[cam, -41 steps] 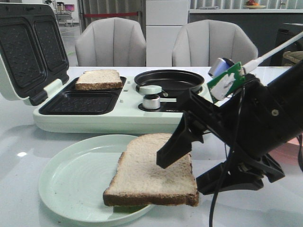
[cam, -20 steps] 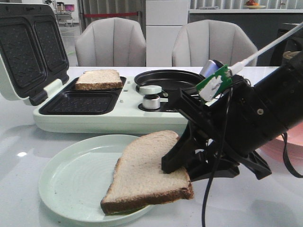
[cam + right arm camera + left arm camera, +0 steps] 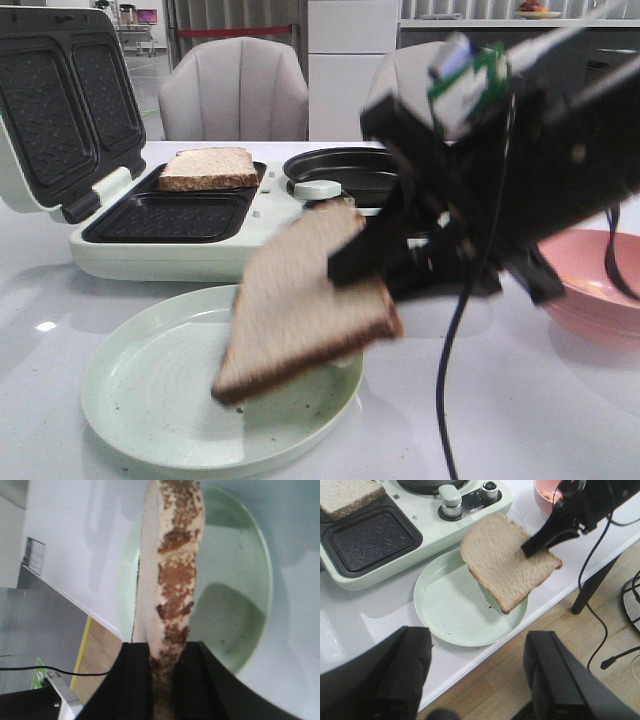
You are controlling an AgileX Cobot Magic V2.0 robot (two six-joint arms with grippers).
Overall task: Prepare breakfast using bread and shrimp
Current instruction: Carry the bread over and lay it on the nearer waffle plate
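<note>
A staged kitchen-dining corner inside a lab or office is being shown: a white table point(image 3: 60, 290) is carrying a mint breakfast maker point(image 3: 230, 215), padded grey chairs point(image 3: 235, 95) are being seen behind, and loose cables point(image 3: 600, 615) are trailing to wooden flooring.

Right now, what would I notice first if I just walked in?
A slice of bread hanging tilted in the air above the green plate, pinched by the right gripper. Behind it, a second slice lies in the open sandwich maker.
</note>
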